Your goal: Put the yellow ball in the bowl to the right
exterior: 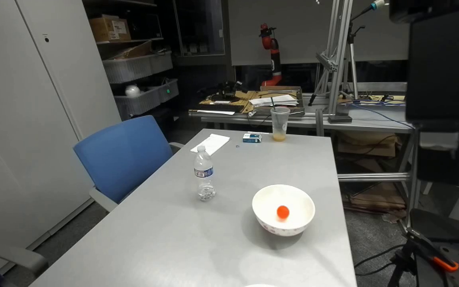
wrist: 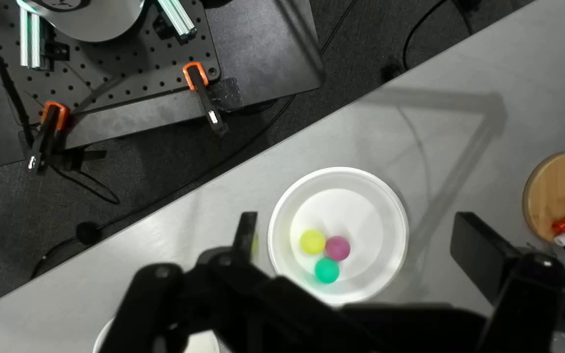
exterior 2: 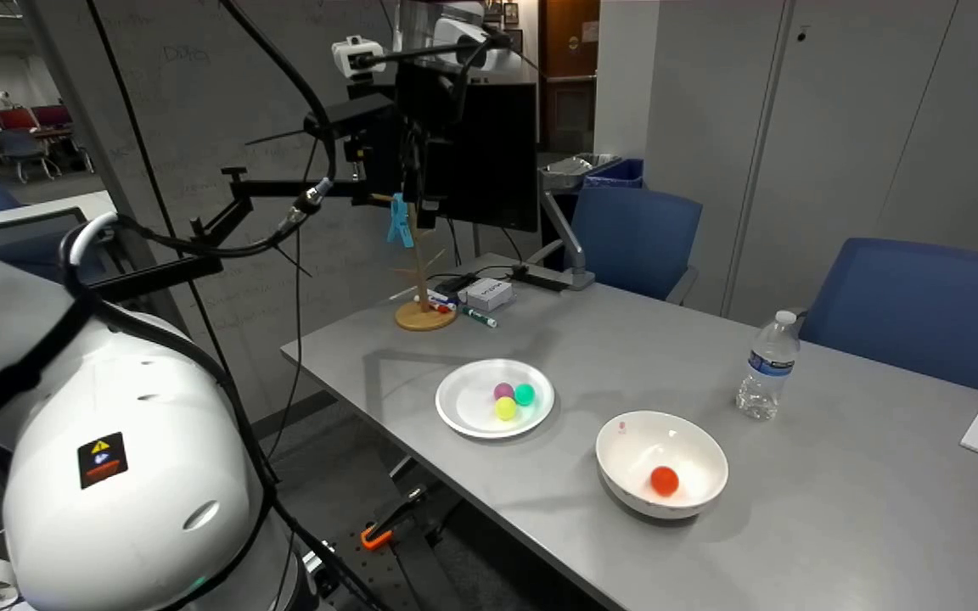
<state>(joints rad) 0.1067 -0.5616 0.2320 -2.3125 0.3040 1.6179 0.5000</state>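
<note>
The yellow ball [exterior 2: 505,409] lies on a white plate [exterior 2: 462,412], touching or close to a purple ball [exterior 2: 503,390] and a green ball [exterior 2: 524,394]. The wrist view shows the yellow ball [wrist: 313,241] left of the purple one. The white bowl [exterior 2: 694,450] stands upright on the table with an orange-red ball [exterior 2: 664,481] inside. The bowl [exterior: 265,201] has small pink marks low on its outside. Only part of the bowl [wrist: 205,343] shows in the wrist view. My gripper [wrist: 356,220] is open and holds nothing, high above the plate. It shows dark in an exterior view [exterior 2: 423,212].
A clear water bottle [exterior 2: 767,365] stands beyond the bowl. A wooden stand [exterior 2: 424,316] with a blue clip, markers and a small white box [exterior 2: 486,294] are behind the plate. A plastic cup [exterior: 279,123] and paper [exterior: 212,143] lie at the table's far end.
</note>
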